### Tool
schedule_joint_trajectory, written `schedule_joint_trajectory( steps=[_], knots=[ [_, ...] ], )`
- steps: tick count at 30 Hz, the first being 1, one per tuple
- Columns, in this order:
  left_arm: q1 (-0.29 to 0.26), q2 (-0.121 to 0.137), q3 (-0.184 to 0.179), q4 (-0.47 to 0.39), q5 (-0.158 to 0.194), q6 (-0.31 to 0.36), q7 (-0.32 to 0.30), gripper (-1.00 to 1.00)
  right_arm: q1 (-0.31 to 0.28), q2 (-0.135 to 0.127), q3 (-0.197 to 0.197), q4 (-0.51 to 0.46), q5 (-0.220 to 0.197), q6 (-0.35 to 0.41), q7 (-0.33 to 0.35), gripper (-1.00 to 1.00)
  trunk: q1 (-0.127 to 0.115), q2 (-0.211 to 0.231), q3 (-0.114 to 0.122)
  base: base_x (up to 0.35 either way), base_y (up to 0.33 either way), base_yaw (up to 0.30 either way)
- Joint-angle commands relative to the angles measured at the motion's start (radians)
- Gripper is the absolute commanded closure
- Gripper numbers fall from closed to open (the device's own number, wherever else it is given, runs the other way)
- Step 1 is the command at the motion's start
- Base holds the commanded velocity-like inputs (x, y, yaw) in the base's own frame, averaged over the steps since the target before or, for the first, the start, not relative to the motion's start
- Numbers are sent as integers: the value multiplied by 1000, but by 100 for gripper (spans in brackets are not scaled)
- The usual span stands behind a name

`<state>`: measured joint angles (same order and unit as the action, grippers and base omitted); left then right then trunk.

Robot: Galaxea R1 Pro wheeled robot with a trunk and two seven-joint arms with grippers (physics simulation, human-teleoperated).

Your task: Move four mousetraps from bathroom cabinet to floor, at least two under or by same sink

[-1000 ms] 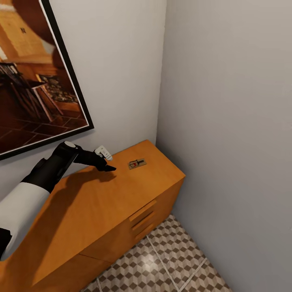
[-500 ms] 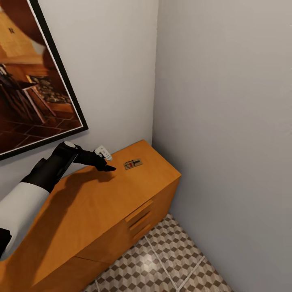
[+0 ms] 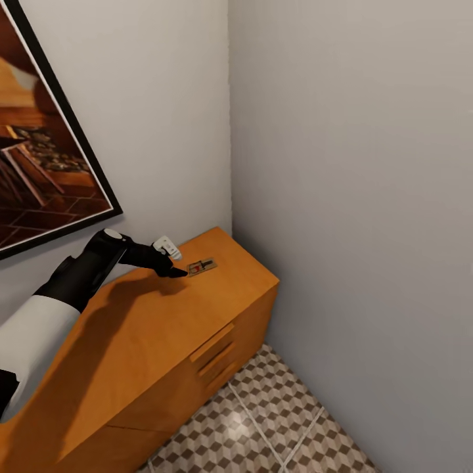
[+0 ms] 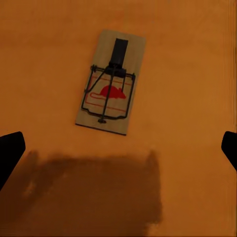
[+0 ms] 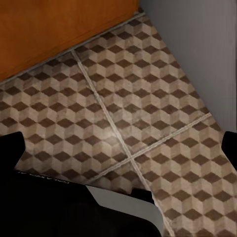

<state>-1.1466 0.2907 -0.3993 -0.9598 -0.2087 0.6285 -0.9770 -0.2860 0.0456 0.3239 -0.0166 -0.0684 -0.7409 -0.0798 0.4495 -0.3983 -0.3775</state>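
Observation:
One mousetrap [image 3: 200, 267], a small wooden slab with a dark wire bar and a red mouse print, lies flat on the top of the orange-brown cabinet [image 3: 151, 328] near its far corner. My left gripper [image 3: 177, 271] hovers just above the cabinet top, its tips right beside the trap's near end. In the left wrist view the mousetrap [image 4: 111, 89] lies ahead of my left gripper [image 4: 118, 150], which is open with its fingertips [image 4: 10, 153] spread wide. My right gripper [image 5: 118, 148] is open and empty above the bathroom floor [image 5: 123, 113].
The cabinet sits in a corner between two pale grey walls [image 3: 355, 197]. A dark-framed picture [image 3: 46, 177] hangs on the wall behind it. Drawer handles [image 3: 211, 343] face the cube-patterned floor [image 3: 263, 427]. The cabinet's side [image 5: 54, 29] borders the tiles.
The head view has swung right, shifting the scene leftward in the picture. My left gripper now reaches the mousetrap's near end, where earlier a gap lay between them.

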Motion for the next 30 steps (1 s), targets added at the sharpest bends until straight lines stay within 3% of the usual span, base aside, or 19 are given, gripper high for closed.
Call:
schedule_joint_trajectory(
  steps=[1,17,30],
  knots=[
    [-1,1,-1,-1,-5,7,-5,-100,-1,0,9,1,-7,-3,-5,-100,1,-2,-2,0,0,-175],
    [-1,1,-1,0,-5,7,-5,-100,-1,0,9,1,-7,-3,-5,-100,1,-2,-2,0,0,-153],
    [-1,1,-1,0,-3,7,-5,-100,-1,0,9,1,-7,-3,-5,-100,1,-2,-2,0,0,-26]
  ],
)
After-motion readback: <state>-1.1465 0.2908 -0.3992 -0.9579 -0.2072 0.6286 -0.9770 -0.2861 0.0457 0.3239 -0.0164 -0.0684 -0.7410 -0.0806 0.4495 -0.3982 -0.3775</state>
